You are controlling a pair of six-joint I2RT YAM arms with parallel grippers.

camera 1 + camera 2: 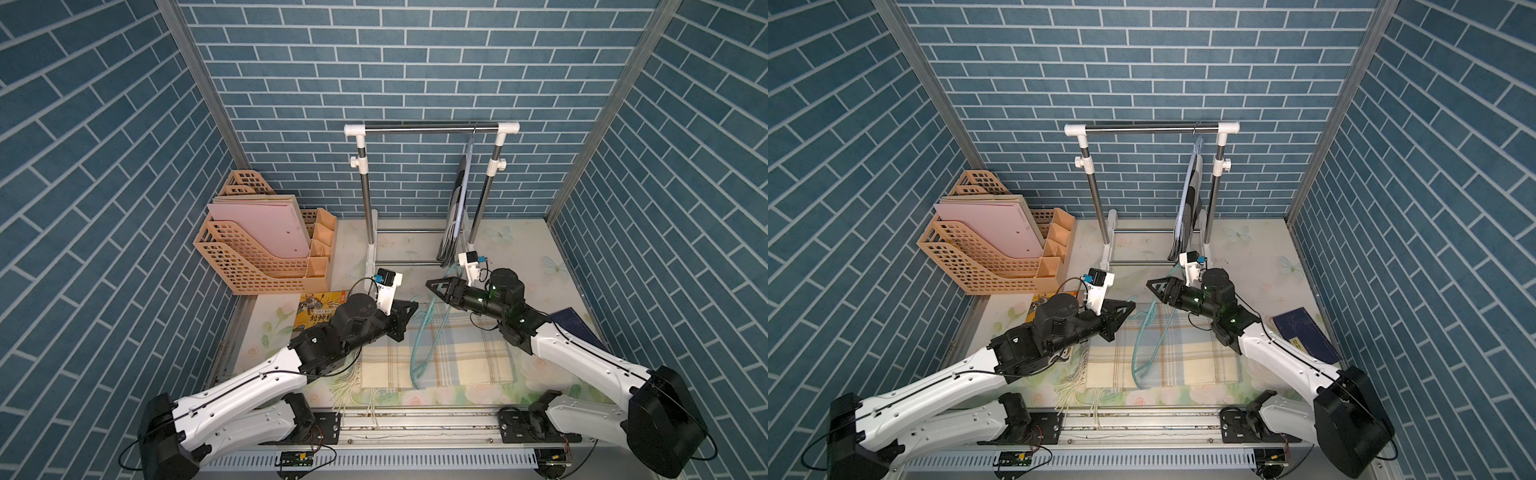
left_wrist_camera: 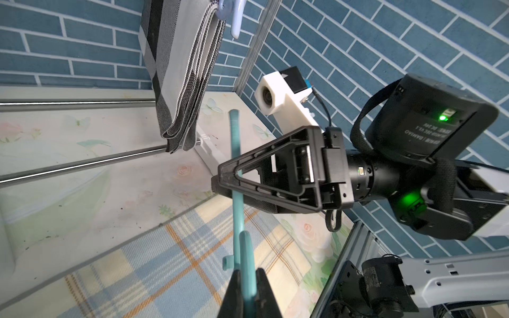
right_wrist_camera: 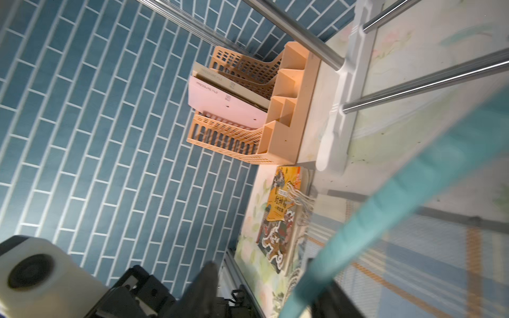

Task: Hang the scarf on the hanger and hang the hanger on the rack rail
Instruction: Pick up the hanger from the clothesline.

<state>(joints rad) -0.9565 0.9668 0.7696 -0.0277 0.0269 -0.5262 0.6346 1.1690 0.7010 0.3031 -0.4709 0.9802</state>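
Pinching the teal hanger in the left tool, pressing tight on one thin bar. Holding that bar high above the plaid scarf, itself lying flat on the bench directly beneath the tool, not yet on the hanger, trailing its fringe back toward the arm bases. Meeting the right tool just ahead, nearly tip to tip, crossing the same teal bar there; showing too little of that tool's gap to tell whether spreading or pinching. Leaving a yellow book behind the left tool under its arm, touching the scarf's fringe, and a blue book behind the right tool. Facing, well beyond both tools, a clothes rack carrying a grey striped cloth at the end nearer the right tool. Leaving a tan file organizer well off to the left tool's outer side.
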